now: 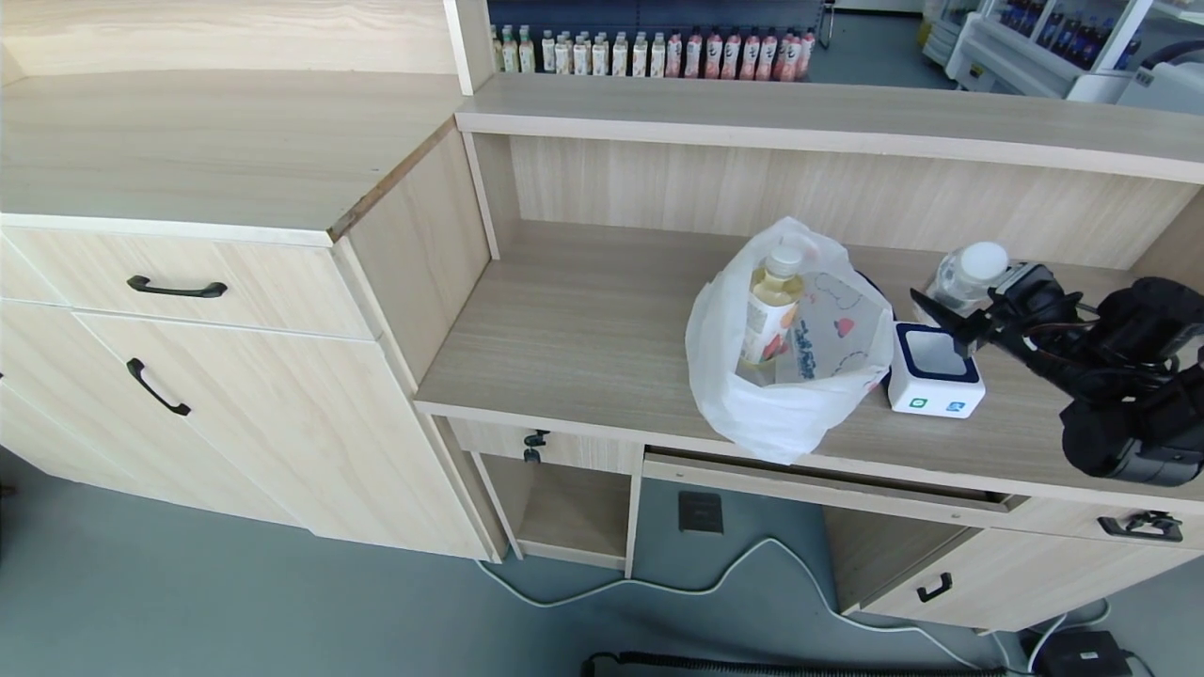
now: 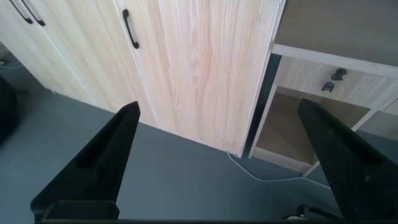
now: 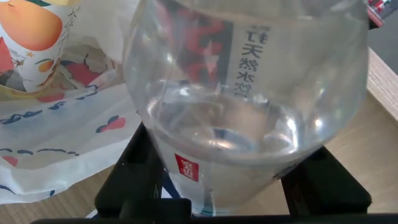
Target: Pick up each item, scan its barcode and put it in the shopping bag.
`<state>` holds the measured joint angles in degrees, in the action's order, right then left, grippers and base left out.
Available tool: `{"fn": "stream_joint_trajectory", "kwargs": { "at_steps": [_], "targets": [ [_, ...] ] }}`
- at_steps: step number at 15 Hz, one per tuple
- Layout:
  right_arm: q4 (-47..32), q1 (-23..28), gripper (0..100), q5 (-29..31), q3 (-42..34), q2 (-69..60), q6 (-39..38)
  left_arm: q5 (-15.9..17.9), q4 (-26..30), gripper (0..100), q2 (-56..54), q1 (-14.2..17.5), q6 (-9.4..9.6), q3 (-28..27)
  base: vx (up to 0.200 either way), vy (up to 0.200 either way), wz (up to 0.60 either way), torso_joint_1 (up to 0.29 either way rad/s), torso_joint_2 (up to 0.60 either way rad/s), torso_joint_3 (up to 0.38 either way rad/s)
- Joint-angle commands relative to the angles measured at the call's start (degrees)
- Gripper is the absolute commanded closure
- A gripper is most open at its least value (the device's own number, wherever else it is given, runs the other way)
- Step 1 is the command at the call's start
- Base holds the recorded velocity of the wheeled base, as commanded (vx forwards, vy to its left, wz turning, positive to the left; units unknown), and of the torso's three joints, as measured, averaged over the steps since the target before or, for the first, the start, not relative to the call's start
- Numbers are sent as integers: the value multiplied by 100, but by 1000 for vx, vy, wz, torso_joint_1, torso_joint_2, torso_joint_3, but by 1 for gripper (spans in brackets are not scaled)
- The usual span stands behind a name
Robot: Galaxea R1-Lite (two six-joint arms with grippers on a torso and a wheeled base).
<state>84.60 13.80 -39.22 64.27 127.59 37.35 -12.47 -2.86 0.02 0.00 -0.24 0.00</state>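
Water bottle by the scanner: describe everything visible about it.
The water bottle is clear plastic with a white cap and a see-through label printed in red and dark characters. It stands roughly upright behind the white scanner, right of the shopping bag. The right end effector grips its body from both sides; whether its base rests on the counter cannot be told.

Shop: wood checkout counter [image 1: 583,320] w/ scanner [image 1: 934,369], drink-bottle shelf [image 1: 649,54] & display fridges [image 1: 1021,47] behind.
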Motion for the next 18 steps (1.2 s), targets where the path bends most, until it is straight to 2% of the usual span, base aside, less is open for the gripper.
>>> {"fn": "stream_joint_trajectory", "kwargs": {
  "at_steps": [1,8,18],
  "targets": [
    [4,-44,100,-7,77,91,0,-1,-4,0,-2,0,-2,0,0,0,0,0,0,0],
    [30,-360,100,2,165,276,18,-1,-4,0,-2,0,-2,0,0,0,0,0,0,0],
    [12,-211,100,19,-90,205,220,-1,-4,0,-2,0,-2,0,0,0,0,0,0,0]
  ]
}}
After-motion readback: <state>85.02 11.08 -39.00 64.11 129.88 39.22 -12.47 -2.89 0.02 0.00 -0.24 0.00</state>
